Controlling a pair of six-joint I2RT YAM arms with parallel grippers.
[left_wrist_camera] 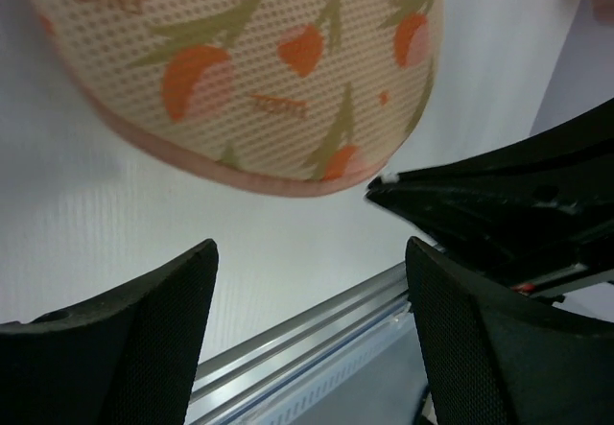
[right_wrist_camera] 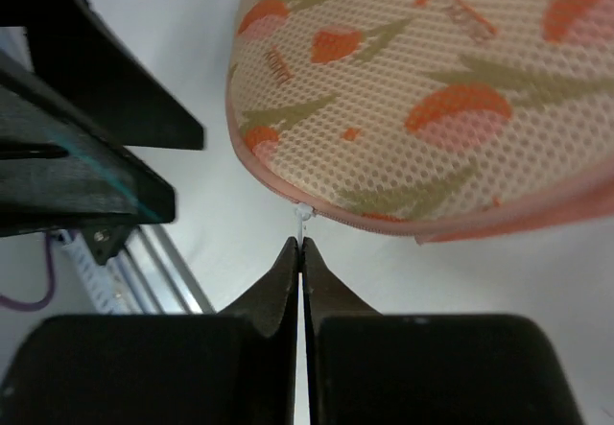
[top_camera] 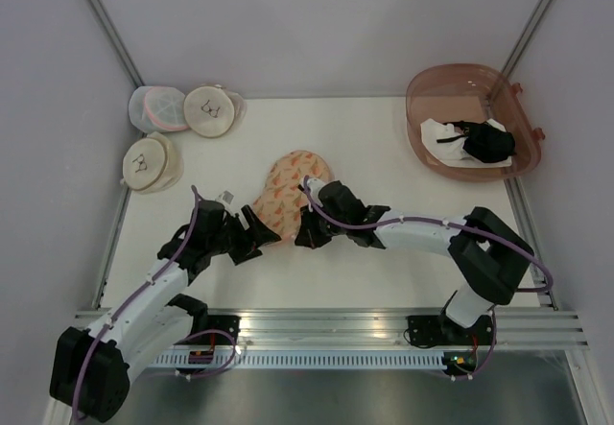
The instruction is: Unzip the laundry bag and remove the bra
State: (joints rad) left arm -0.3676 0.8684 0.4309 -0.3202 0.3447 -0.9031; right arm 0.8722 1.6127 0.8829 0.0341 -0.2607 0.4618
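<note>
From above, the laundry bag point(top_camera: 291, 187) lies near the middle of the white worktop point(top_camera: 384, 152). It is a peach, peanut-shaped soft pouch with orange prints, and its near end sits between the two arms. The left pincer point(top_camera: 257, 234) is at that end's left side and the right pincer point(top_camera: 309, 230) at its right. Three round pouches point(top_camera: 213, 110) cluster at the far-left corner, well apart from the bag. A translucent brown bin point(top_camera: 436, 84) at the far right holds a white cloth point(top_camera: 443, 137) and a black garment point(top_camera: 487, 141). Bare worktop lies open to the bag's right and beyond its far end. In the left wrist view, the bag's fabric is a fine dotted mesh with carrot-like shapes and green leaves, bound by a rounded pink edge. The left pincer's black textured fingers stand wide apart below that edge, holding nothing. An aluminium rail point(left_wrist_camera: 317, 334) marks the worktop's near edge between them. In the right wrist view, the right pincer's fingertips are pressed together on the small white zip pull point(right_wrist_camera: 303, 213) at the bag's pink edge. The left pincer shows as a dark shape close on the left.
</note>
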